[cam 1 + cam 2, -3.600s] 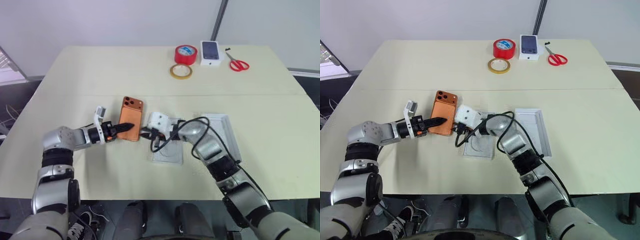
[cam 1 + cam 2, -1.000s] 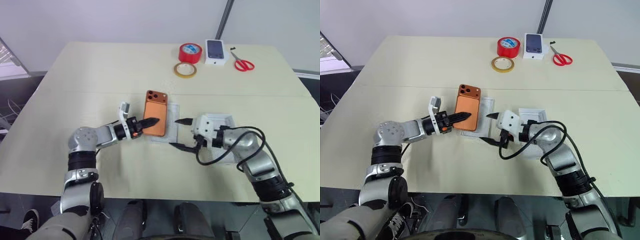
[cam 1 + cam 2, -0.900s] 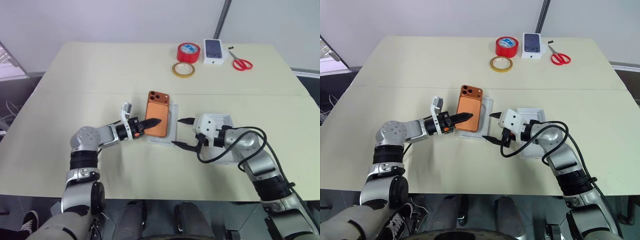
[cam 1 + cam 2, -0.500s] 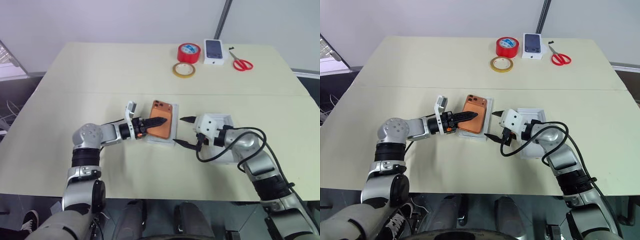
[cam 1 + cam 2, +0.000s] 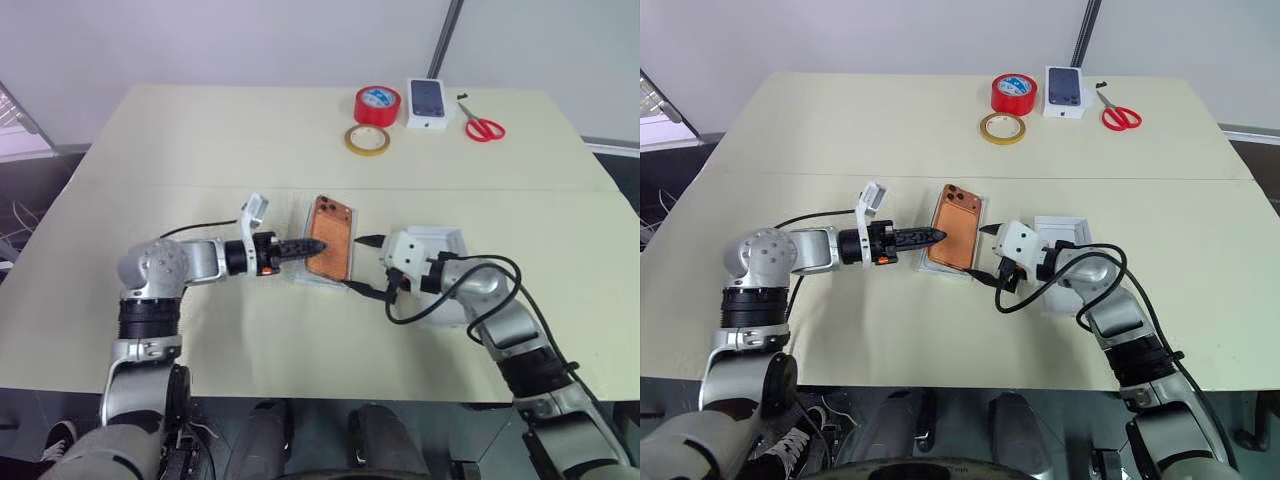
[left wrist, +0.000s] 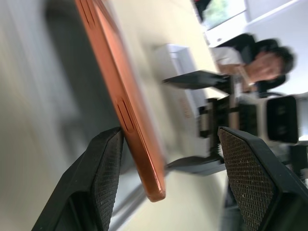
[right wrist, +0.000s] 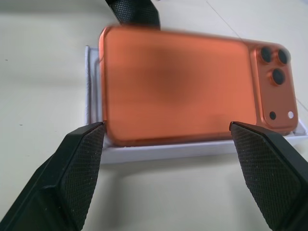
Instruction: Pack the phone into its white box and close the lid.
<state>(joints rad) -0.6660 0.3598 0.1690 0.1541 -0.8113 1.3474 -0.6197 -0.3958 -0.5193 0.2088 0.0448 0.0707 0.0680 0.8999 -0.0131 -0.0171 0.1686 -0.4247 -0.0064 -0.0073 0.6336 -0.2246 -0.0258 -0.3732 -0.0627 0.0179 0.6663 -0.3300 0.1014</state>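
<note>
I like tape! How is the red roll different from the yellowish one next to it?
The red tape roll is thick, tall and bright, with a blue-and-white label on top. The tan tape roll is a thin, flat ring, and sits nearer the robot. Both are round and lie flat on the table.

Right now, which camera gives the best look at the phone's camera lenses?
The right wrist view: the phone faces it back-on, with the lens cluster plain at one corner. Both eye views show the lenses as small dark dots at the phone's far corner; the left wrist view shows the phone's orange edge.
</note>
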